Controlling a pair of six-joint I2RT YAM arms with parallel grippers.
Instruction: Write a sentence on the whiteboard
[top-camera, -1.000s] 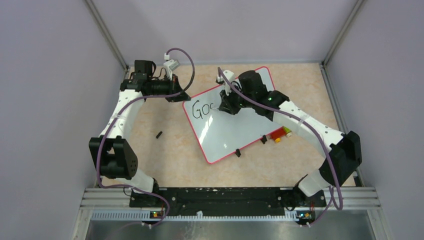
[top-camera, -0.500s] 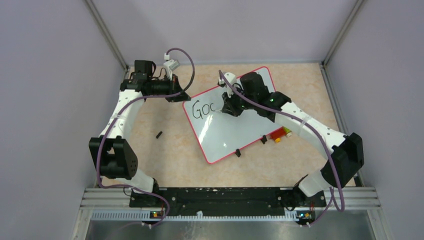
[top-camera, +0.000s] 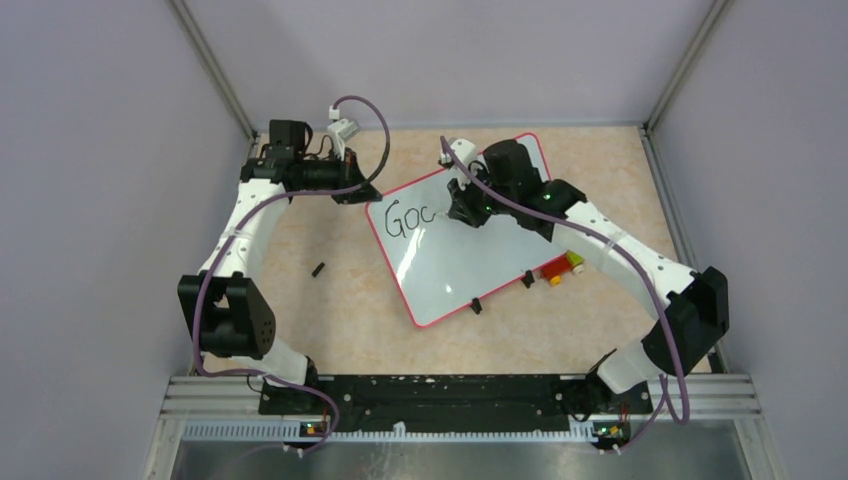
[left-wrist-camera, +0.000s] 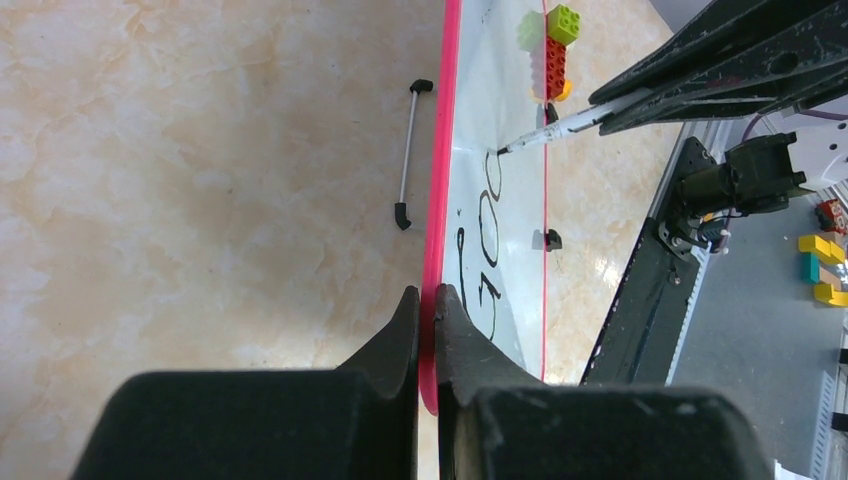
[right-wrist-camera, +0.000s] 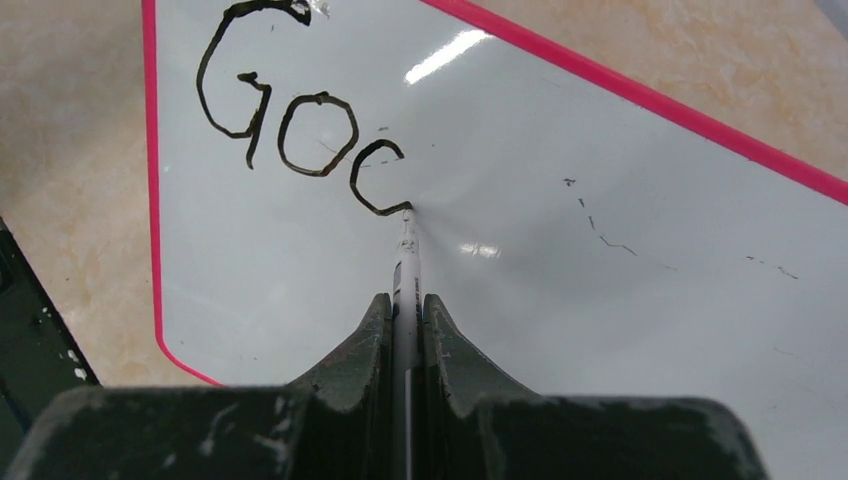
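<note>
We see the whiteboard (top-camera: 455, 265) standing tilted on the marbled beige table (top-camera: 340, 320) between the two arms, turned at an angle, with its two small black feet (top-camera: 476, 305) along the long edge nearer the bases. Our left gripper (left-wrist-camera: 427, 300) is pressed together on the board's red frame at the corner closest to the left arm, and the thin edge is pinched between both fingers. Our right gripper (right-wrist-camera: 405, 305) is clamped on a thin marker (right-wrist-camera: 407, 262). The tip of it touches the white surface at the lower end of the last stroke. The lettering (right-wrist-camera: 300, 120) sits near the corner held by the left gripper and shows a "G", an "o" and an open curve like a "c" in thin, uneven black strokes. The rest of the board carries only a few faint specks and hairline marks. A small stack of toy bricks (top-camera: 562, 267) in red, yellow and green stands just beside the footed edge. A thin grey rod (left-wrist-camera: 408, 155) with black ends is beneath the raised board. A small black piece (top-camera: 318, 269) lies well apart to the left of the board.
</note>
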